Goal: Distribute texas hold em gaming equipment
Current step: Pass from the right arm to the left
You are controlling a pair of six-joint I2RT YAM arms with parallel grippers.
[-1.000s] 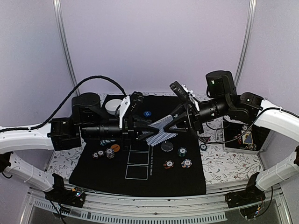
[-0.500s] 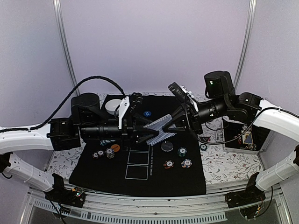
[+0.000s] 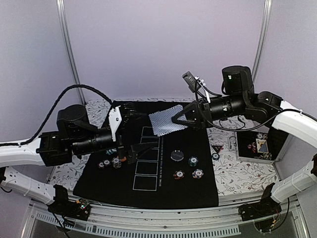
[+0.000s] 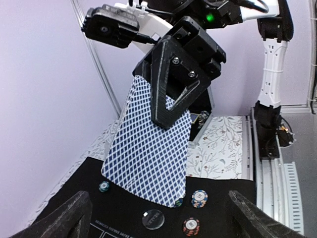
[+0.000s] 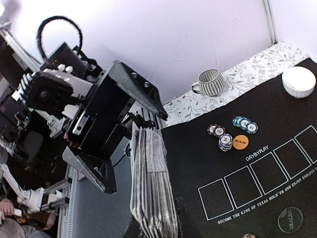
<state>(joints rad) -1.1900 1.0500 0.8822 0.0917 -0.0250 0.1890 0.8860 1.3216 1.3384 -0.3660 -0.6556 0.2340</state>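
My right gripper [image 3: 181, 119] is shut on a deck of blue-backed playing cards [image 3: 165, 122] and holds it in the air over the back of the black mat [image 3: 148, 193]. In the right wrist view the deck [image 5: 154, 188] shows edge-on between my fingers. My left gripper [image 3: 132, 133] stands open to the left of the deck, apart from it, holding nothing. The left wrist view faces the deck [image 4: 148, 153] hanging from the right gripper [image 4: 183, 74]. Chip stacks [image 3: 112, 162] lie on the mat's left and more chips [image 3: 193, 160] on its right, beside a dark dealer disc [image 3: 177, 155].
A small black-red triangle [image 3: 216, 148] lies on the floral cloth right of the mat. An open box [image 3: 257, 146] stands at the far right. A white bowl [image 5: 298, 82], a striped mug [image 5: 210, 82] and an orange disc [image 5: 240, 142] are at the mat's far left.
My left gripper has opened, let go of the deck and drawn back to the left. The right gripper has shut on the deck and carried it a little up and back.
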